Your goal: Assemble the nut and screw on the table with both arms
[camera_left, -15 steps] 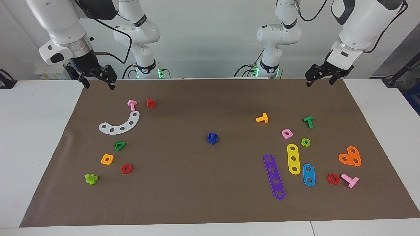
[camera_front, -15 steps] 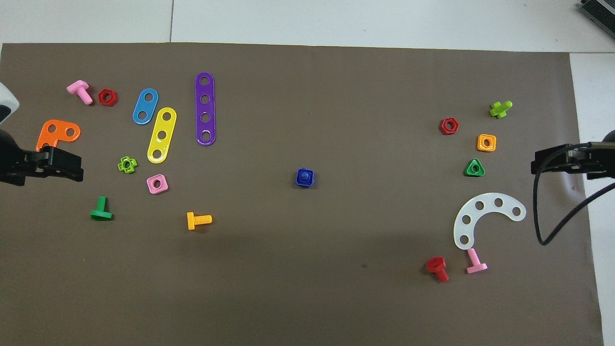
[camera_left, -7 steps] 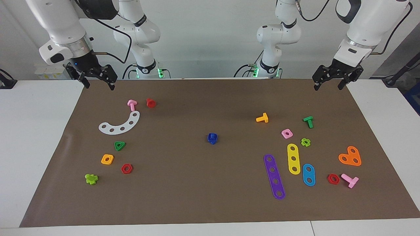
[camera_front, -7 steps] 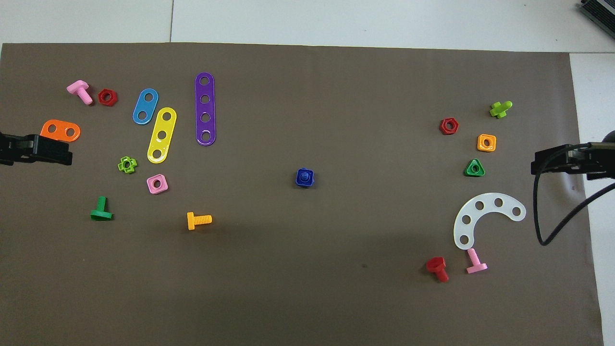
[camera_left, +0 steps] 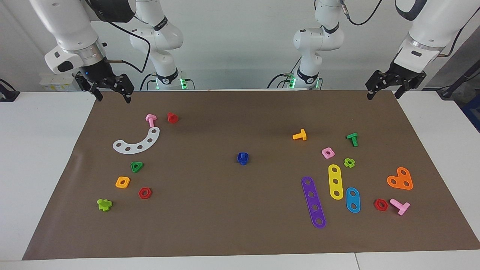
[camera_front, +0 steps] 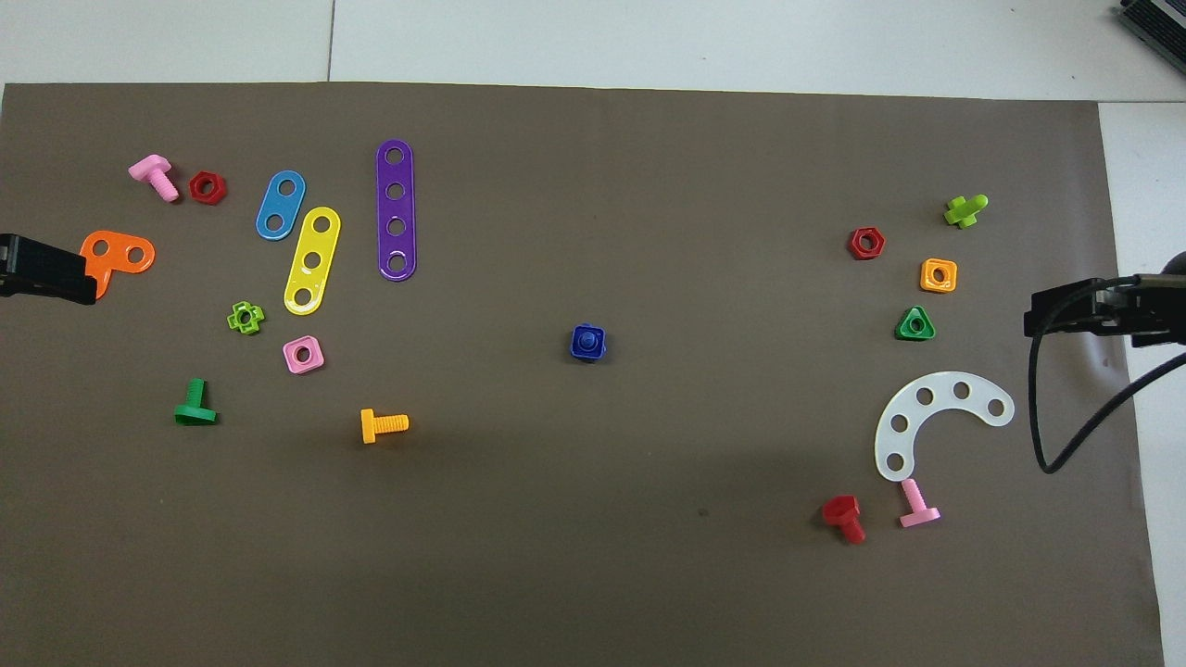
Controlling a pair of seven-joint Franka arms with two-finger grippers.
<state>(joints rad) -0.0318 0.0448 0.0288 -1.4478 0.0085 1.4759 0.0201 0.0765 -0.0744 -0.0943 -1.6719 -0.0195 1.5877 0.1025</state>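
The dark blue nut [camera_left: 243, 160] [camera_front: 576, 353] and the dark blue screw [camera_front: 586, 342] sit together as one small piece in the middle of the brown mat [camera_left: 240, 225] on the white table [camera_left: 45, 168]. From above, a round stub shows in the centre of the square nut. No gripper touches the piece. My left gripper [camera_left: 383, 96] [camera_front: 46, 269] hangs open and empty over the mat's corner near the left arm's base. Over the mat's corner near the right arm's base, my right gripper [camera_left: 114, 99] [camera_front: 1066, 310] is also open and empty.
Toward the left arm's end lie purple [camera_left: 314, 202], yellow [camera_left: 335, 181] and blue [camera_left: 353, 200] strips, an orange plate [camera_left: 400, 179], a pink nut [camera_left: 328, 152] and several bolts. Toward the right arm's end lie a white curved strip [camera_left: 137, 142], a green triangular nut [camera_left: 137, 167] and an orange-yellow nut [camera_left: 122, 182].
My left gripper has drawn away from the mat's middle toward the left arm's end of the table. The right arm and the blue piece have not moved.
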